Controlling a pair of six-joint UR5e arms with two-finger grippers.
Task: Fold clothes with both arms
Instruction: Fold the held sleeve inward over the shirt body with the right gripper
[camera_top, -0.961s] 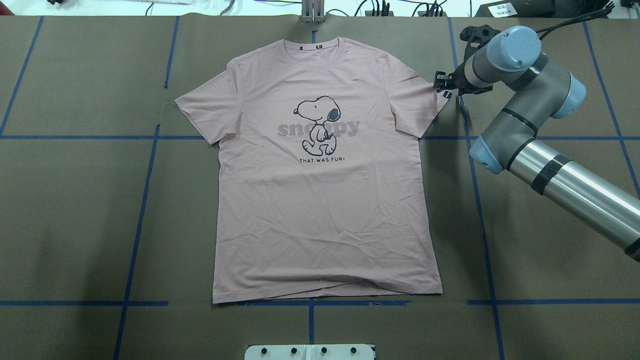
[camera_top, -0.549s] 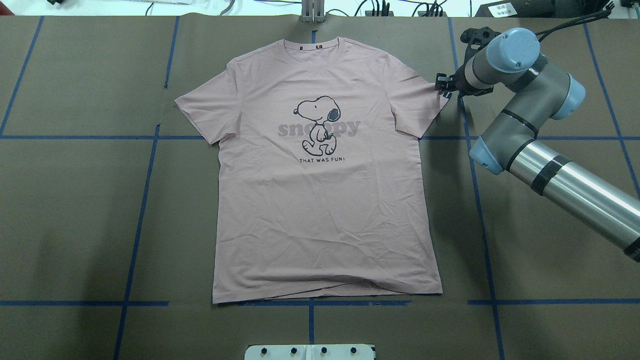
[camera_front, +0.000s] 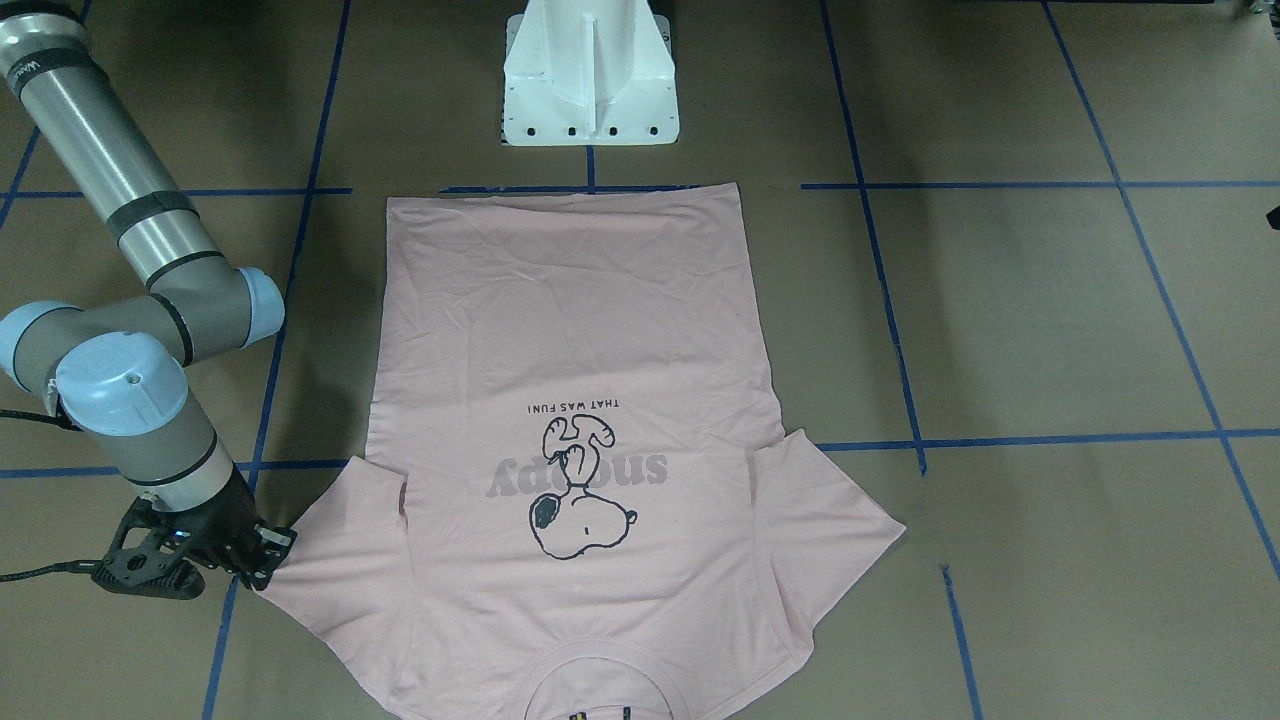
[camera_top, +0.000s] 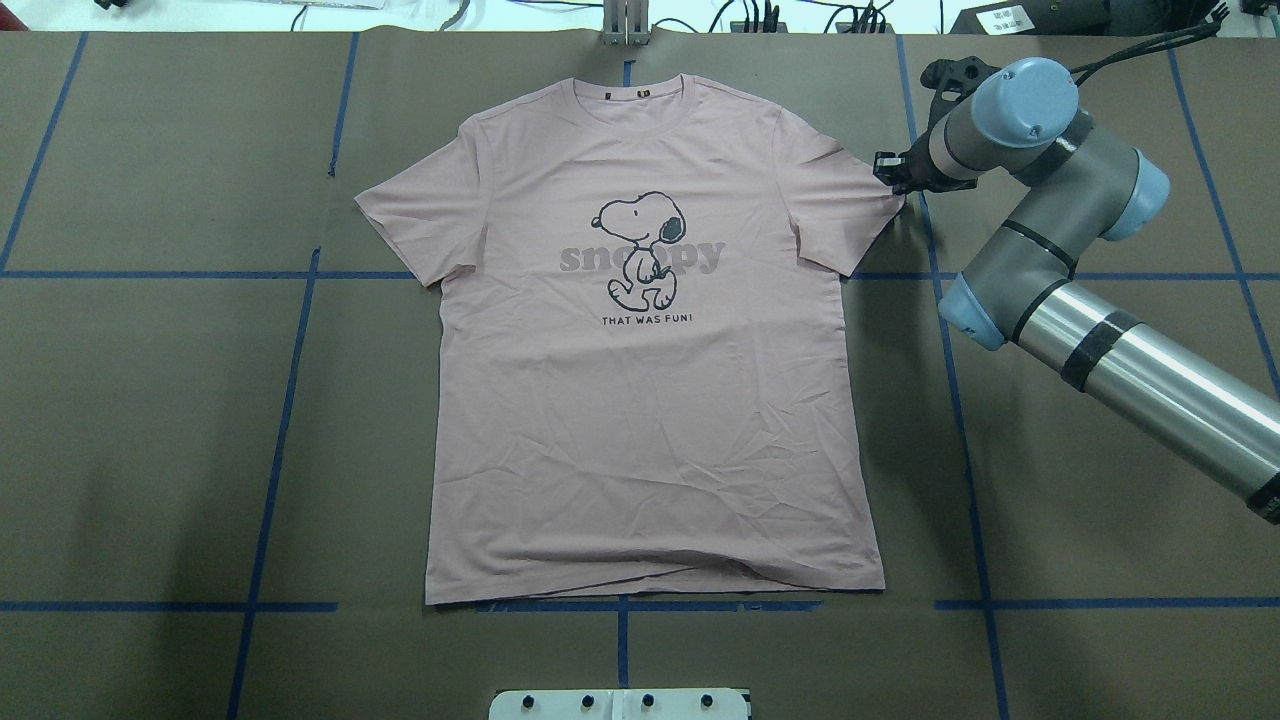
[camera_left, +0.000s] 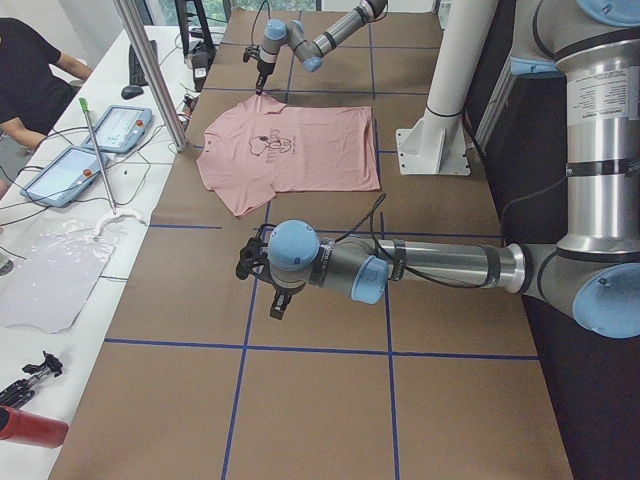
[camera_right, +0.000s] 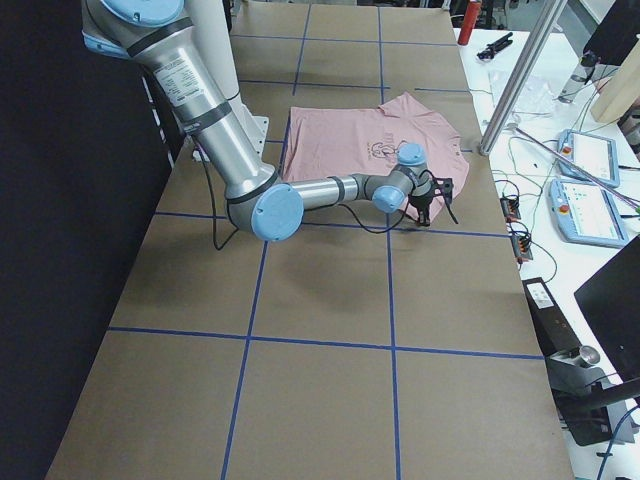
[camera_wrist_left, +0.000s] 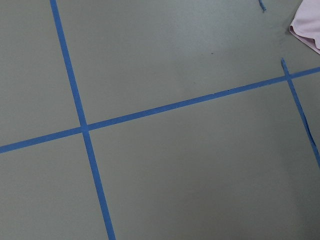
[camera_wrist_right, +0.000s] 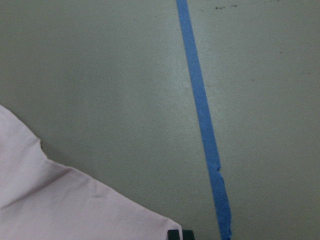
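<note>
The pale pink Snoopy T-shirt (camera_top: 650, 400) lies flat and face up on the brown table, collar at the far side. My right gripper (camera_top: 893, 172) sits at the outer corner of the shirt's right-hand sleeve (camera_top: 850, 200) and looks shut on its edge; the front view shows it at the same corner (camera_front: 268, 560). The right wrist view shows the pink sleeve (camera_wrist_right: 60, 200) beside a blue tape line. My left gripper (camera_left: 270, 295) hovers over bare table well away from the shirt; I cannot tell whether it is open. A sleeve tip shows in the left wrist view (camera_wrist_left: 307, 32).
The white pedestal base (camera_front: 590, 75) stands just beyond the shirt's hem. Blue tape lines (camera_top: 290, 400) cross the brown table cover. A side bench with tablets (camera_left: 120, 125), a metal post (camera_left: 150, 70) and a person (camera_left: 30, 70) lies past the collar end.
My right gripper closed in on the sleeve corner. The upper part of the shirt has slid slightly to the right.
</note>
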